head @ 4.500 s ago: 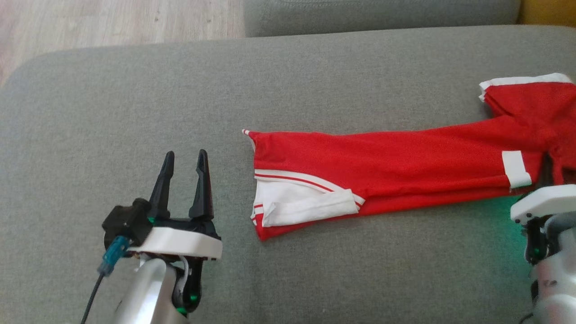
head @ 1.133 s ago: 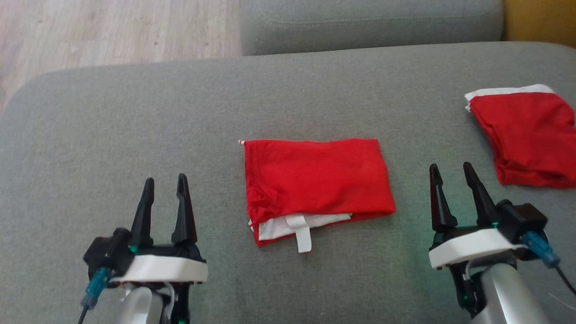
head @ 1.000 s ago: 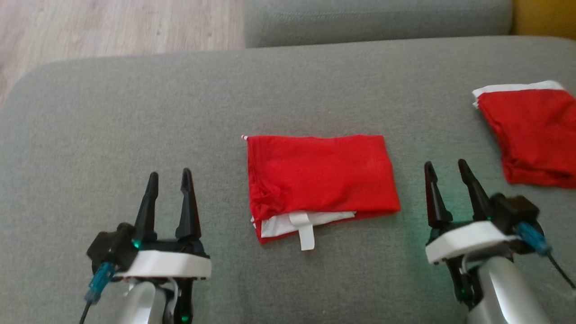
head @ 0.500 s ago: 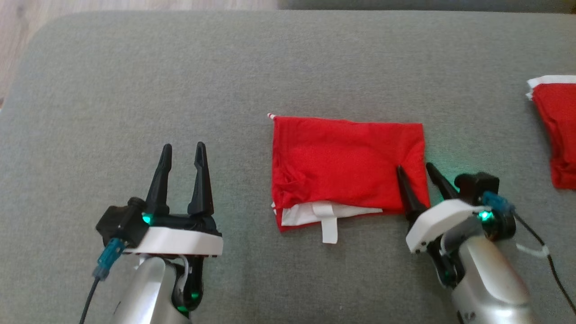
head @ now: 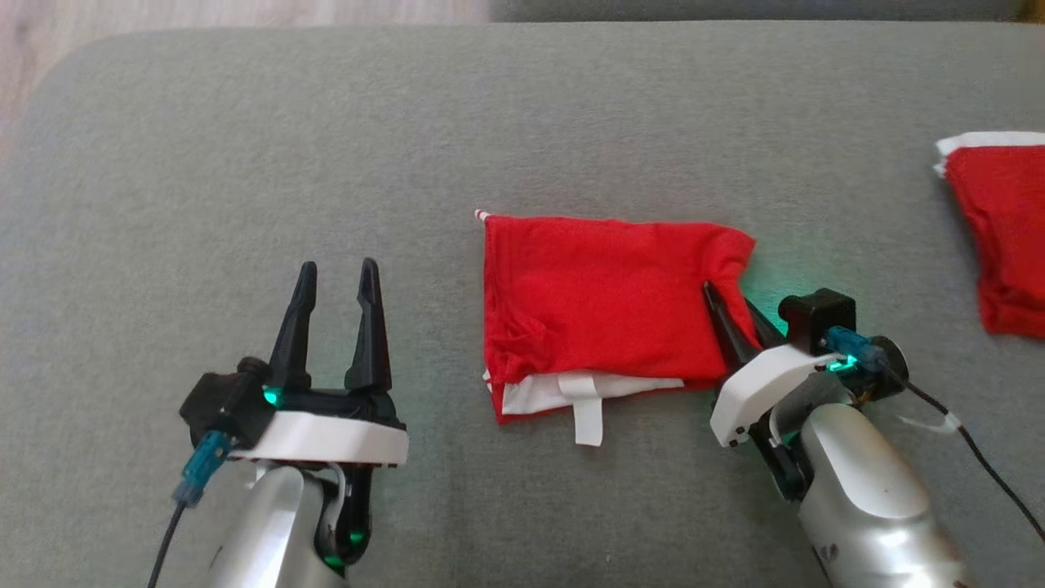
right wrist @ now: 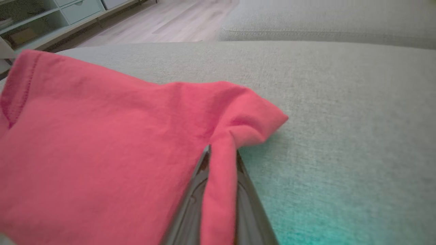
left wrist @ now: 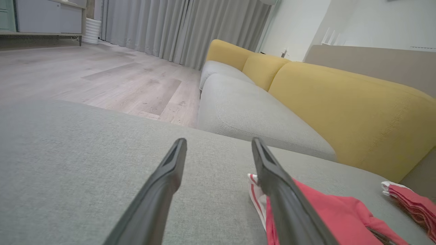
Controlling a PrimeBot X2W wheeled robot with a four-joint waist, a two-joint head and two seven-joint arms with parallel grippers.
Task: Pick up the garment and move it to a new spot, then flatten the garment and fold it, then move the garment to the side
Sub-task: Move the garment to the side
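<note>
Head view: folded red garment mid-frame on grey cushion; right gripper pinching its right edge; left gripper lower left, fingers spread, apart from it; second red piece far right.
Left wrist view: yellow backrest upper right, wood floor upper left.
Right wrist view: garment ridge nipped between the fingers, bottom centre.

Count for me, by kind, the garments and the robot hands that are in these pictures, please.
Red garments: 2 (folded red garment in the middle; second red garment at the right edge of the head view)
Robot hands: 2 (left hand, open; right hand, shut on the folded one's right edge)
Total: 4
</note>
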